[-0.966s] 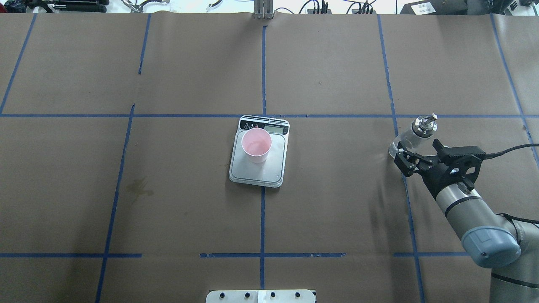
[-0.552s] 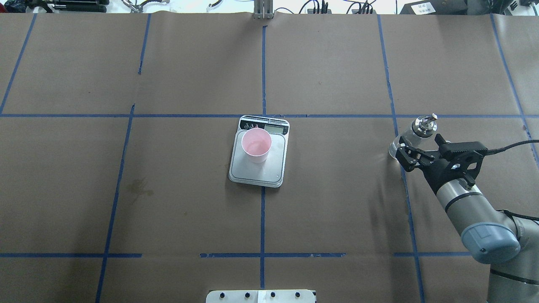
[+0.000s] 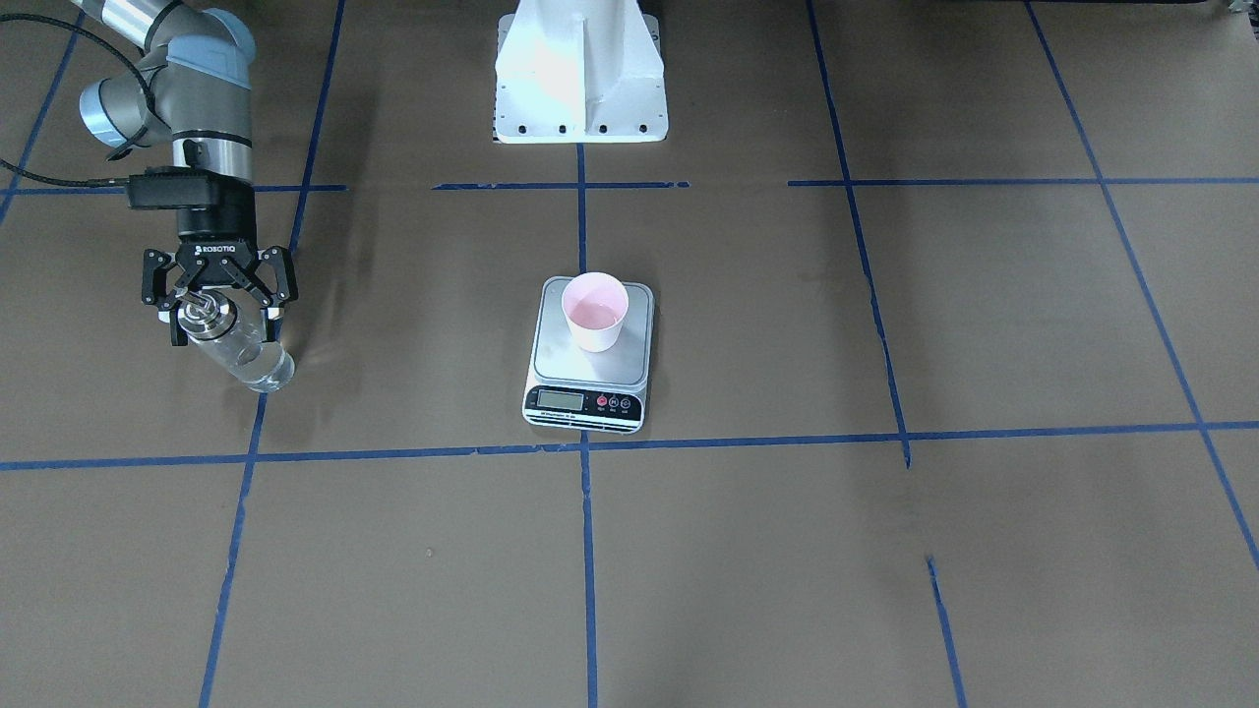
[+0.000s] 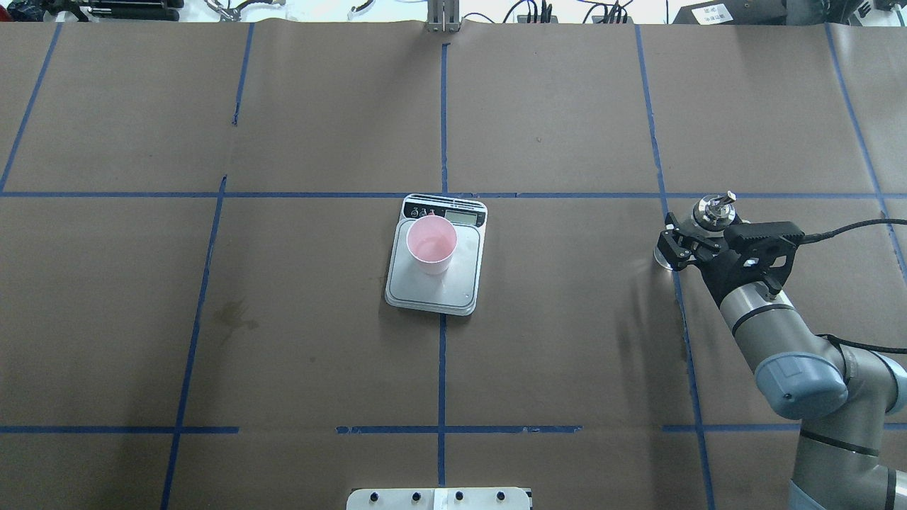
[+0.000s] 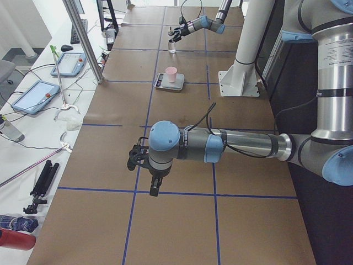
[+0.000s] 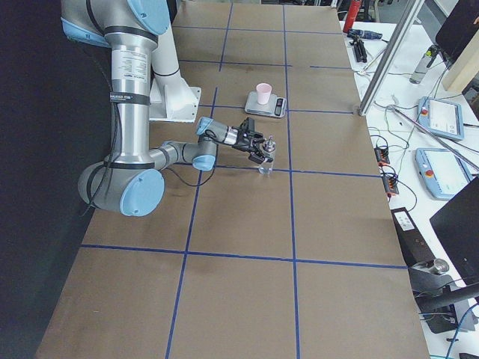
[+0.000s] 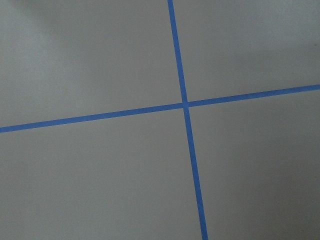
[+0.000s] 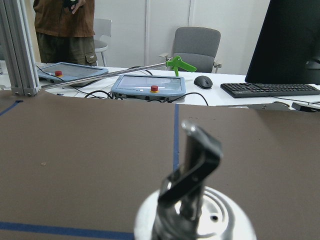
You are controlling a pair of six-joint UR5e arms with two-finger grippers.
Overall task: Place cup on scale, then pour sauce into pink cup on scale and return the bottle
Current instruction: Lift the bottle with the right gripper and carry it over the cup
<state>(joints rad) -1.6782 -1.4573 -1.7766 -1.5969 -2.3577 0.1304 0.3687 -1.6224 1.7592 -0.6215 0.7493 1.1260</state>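
Brown paper covers the table where our right gripper (image 3: 222,315) straddles the upright bottle (image 3: 251,362) with jaws spread, well apart from the cup (image 3: 594,311) on the scale (image 3: 590,369); closing off-centre on slick glass, we risk tipping it.

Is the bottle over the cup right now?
No, the bottle stands far off to the robot's right, while the cup sits on the scale mid-table.

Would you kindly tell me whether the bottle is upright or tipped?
Upright: the bottle stands on its base, cap uppermost.
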